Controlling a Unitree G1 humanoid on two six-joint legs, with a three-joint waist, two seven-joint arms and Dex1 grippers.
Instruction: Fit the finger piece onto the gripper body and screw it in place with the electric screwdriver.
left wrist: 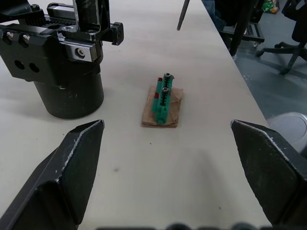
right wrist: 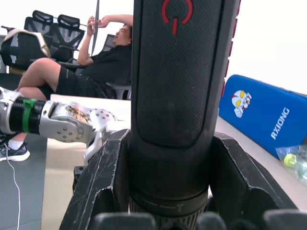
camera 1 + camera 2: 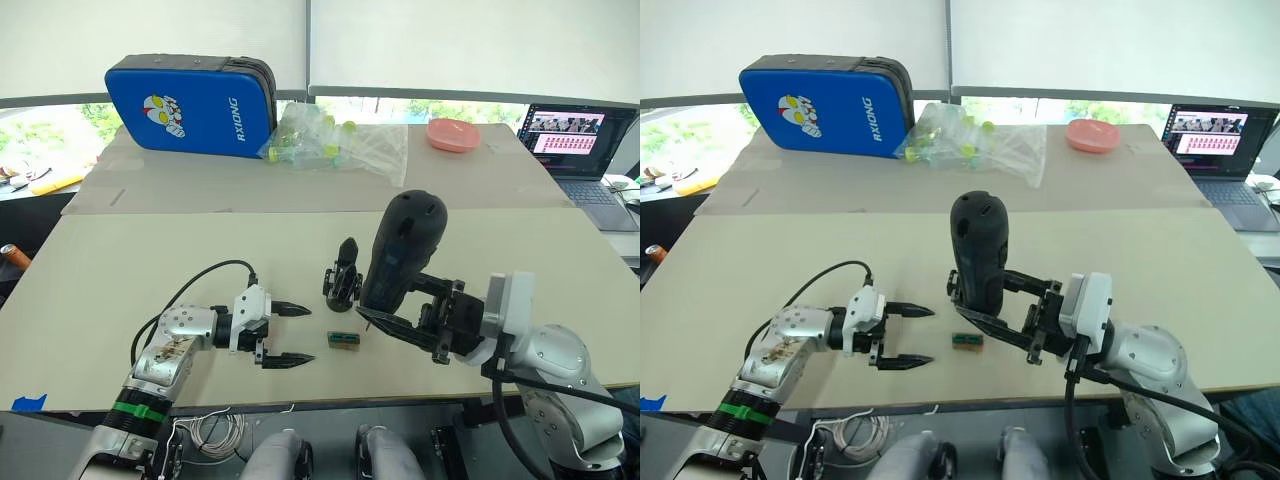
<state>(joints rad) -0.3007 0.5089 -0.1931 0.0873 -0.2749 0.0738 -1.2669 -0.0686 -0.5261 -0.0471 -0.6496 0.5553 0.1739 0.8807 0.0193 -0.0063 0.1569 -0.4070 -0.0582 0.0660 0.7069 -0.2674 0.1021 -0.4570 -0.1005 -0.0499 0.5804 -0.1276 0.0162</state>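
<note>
Your right gripper clamps the electric screwdriver upright beside the gripper body on the worktop, your left gripper empty and wide open, so the tall tool could topple the body.

This place looks like an office used as a robot lab. A laptop stands open on a separate desk just right of the long beige table beside big windows with white blinds, and black office chairs stand behind, where a person sits resting.
</note>
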